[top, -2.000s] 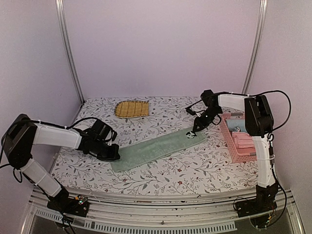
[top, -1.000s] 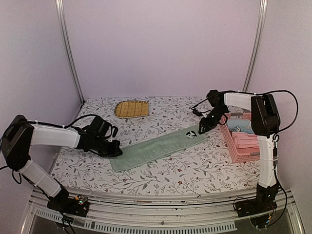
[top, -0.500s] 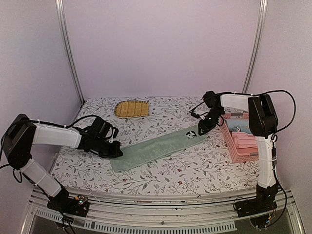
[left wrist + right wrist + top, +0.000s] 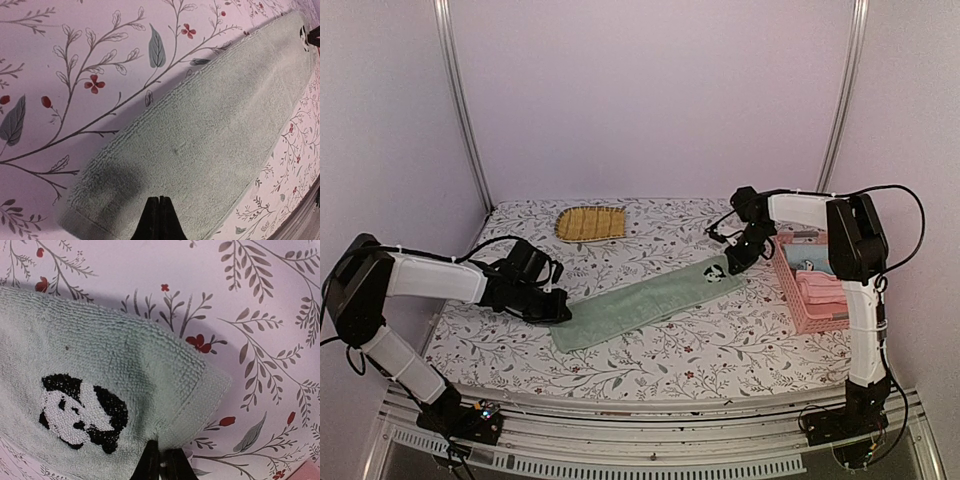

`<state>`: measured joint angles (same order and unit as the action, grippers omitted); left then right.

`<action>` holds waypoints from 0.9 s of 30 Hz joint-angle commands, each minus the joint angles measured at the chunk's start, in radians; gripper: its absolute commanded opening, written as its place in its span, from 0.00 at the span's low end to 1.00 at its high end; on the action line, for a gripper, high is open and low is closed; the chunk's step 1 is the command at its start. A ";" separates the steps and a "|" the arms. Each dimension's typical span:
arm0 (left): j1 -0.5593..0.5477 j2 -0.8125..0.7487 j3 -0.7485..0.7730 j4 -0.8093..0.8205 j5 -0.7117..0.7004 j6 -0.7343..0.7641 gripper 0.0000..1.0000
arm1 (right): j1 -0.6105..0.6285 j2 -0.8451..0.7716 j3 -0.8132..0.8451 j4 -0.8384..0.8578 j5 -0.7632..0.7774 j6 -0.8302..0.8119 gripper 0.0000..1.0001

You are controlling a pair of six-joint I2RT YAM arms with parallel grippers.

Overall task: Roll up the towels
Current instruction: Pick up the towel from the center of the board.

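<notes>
Across the middle of the flowered desk [image 4: 650, 360] we see the green towel [image 4: 645, 305] spread flat in 1 long strip, running on a slant from the near left up toward the far right. At its left end the left pincer [image 4: 558, 312] sits low, and in the left wrist view its 2 fingers [image 4: 152, 222] are pressed together over that end of the cloth, which lies loose beneath them. At the far right corner the right pincer [image 4: 732, 265] is closed on the towel's edge; the right wrist view shows the hem gathered between the tips, just beside a black-and-white panda patch [image 4: 80, 410]. To the right of that corner stands a pink basket [image 4: 798, 318], and we make out a pink towel [image 4: 822, 290] and a blue towel [image 4: 812, 260] folded inside it. Well apart, near the back of the desk, lies a yellow-brown ribbed mat [image 4: 590, 223].
</notes>
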<state>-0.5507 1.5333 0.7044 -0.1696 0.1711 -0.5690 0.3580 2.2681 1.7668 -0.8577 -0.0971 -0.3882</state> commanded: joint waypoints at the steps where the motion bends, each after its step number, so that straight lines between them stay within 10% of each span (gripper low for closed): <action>1: -0.001 -0.007 0.009 0.002 -0.007 0.014 0.00 | -0.073 0.104 -0.002 -0.015 0.053 0.008 0.05; 15: -0.001 -0.006 0.014 -0.008 -0.007 0.021 0.00 | -0.134 -0.028 0.166 -0.097 -0.099 -0.011 0.02; 27: -0.002 0.009 0.008 -0.028 -0.009 0.029 0.00 | -0.133 -0.082 0.164 -0.200 -0.547 -0.003 0.02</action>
<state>-0.5507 1.5330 0.7044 -0.1860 0.1665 -0.5507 0.2203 2.2543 1.9194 -0.9924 -0.4152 -0.3855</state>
